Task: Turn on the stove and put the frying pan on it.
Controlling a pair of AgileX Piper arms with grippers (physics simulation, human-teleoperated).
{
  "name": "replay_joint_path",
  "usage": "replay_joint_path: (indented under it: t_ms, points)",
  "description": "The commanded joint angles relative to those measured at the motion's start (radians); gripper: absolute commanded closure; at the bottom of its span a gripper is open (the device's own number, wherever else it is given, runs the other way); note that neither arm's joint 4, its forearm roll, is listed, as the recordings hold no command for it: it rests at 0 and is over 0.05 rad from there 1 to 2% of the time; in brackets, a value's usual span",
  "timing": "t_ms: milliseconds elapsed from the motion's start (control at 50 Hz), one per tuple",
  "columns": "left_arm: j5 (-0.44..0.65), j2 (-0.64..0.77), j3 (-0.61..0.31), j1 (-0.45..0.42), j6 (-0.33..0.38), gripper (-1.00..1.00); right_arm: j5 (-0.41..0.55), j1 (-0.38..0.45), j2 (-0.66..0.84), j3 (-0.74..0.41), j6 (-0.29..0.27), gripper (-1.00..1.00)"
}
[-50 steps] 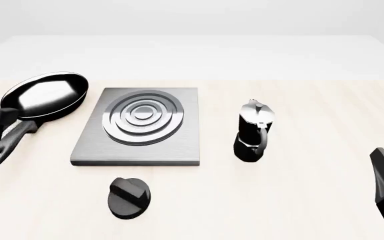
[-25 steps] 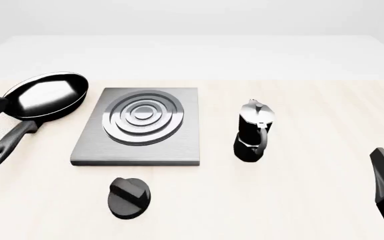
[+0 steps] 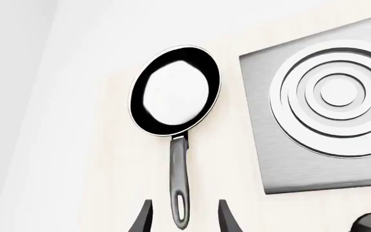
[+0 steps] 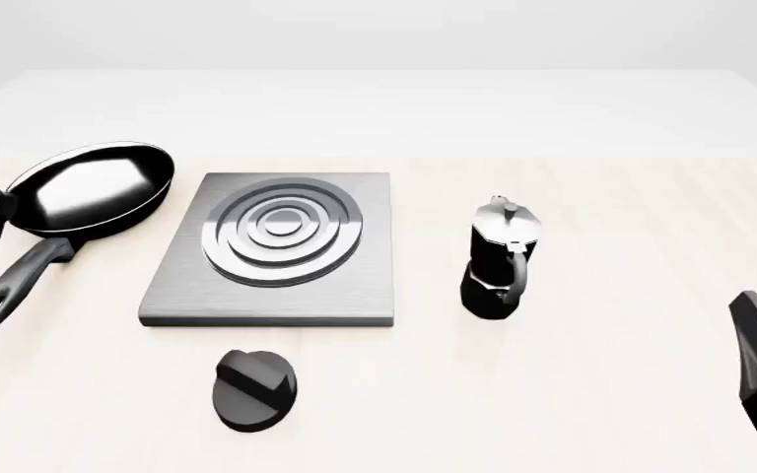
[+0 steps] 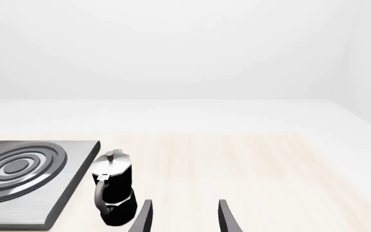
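Barely moved since half a second ago: left gripper (image 3: 184,220) at the far-left edge of the front view, after pulling back from the pan handle it overlapped a second ago. Seen in the left wrist view with fingers (image 3: 143,220) spread apart, straddling the tip of the handle without touching it. Nothing else shifted.

Frying pan (image 4: 90,189) lying on the table (image 4: 615,394) at far left, just beside the stove (image 4: 273,251), not on it. Long axis running diagonally: round bowl toward the far right, long black handle (image 4: 17,286) pointing near and left. Glossy black outside, thin silver rim, mirror-bright inside reflecting white.

Stove plate flat, square, grey, with raised concentric rings; separate round black knob (image 4: 253,390) with a ridge sitting just near of the plate, apart from it.

Black moka pot (image 4: 499,258) standing upright right of the plate.

Right gripper (image 5: 184,220) low at the near right, well apart from everything, fingers parted around empty air in its wrist view.
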Motion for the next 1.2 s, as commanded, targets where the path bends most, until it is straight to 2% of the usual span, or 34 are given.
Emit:
replay_joint_path:
  t_ms: [20,400,820,1200]
  points:
    - [-0.054,0.066,-0.006,0.014,0.008,-1.00,0.000,0.000,0.000,0.000,0.000,-1.00]
    - [-0.129,0.141,0.023,0.018,-0.011,-1.00,0.000,0.000,-0.001,0.000,0.000,-1.00]
    - [-0.198,0.239,-0.017,0.059,-0.005,-1.00,0.000,0.000,0.000,0.000,0.000,-1.00]
    - [-0.249,0.303,0.016,0.068,-0.011,-1.00,0.000,0.000,0.000,0.000,0.000,-1.00]
